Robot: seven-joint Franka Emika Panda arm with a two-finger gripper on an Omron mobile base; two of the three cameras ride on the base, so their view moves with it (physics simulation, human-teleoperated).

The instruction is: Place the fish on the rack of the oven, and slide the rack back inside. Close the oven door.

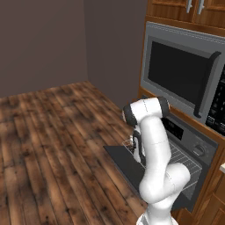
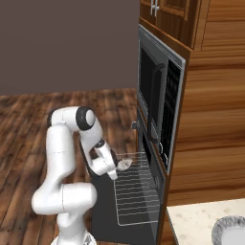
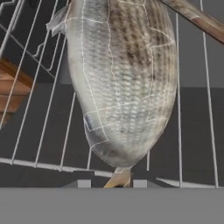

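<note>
Silvery wires of the rack (image 2: 136, 191) run just below my tool (image 2: 120, 166), which is clamped shut on the fish (image 3: 120, 78); the fish hangs straight out ahead of the tips, over the rack's far corner. I see the rack pulled out from the oven (image 1: 193, 145), resting above the door (image 1: 125, 162), which lies dropped flat beneath the tool. Beyond the tool and higher up sits the microwave (image 1: 182, 74), and a plate (image 2: 229, 232) rests on the worktop (image 2: 196, 222) well off to the tool's right.
</note>
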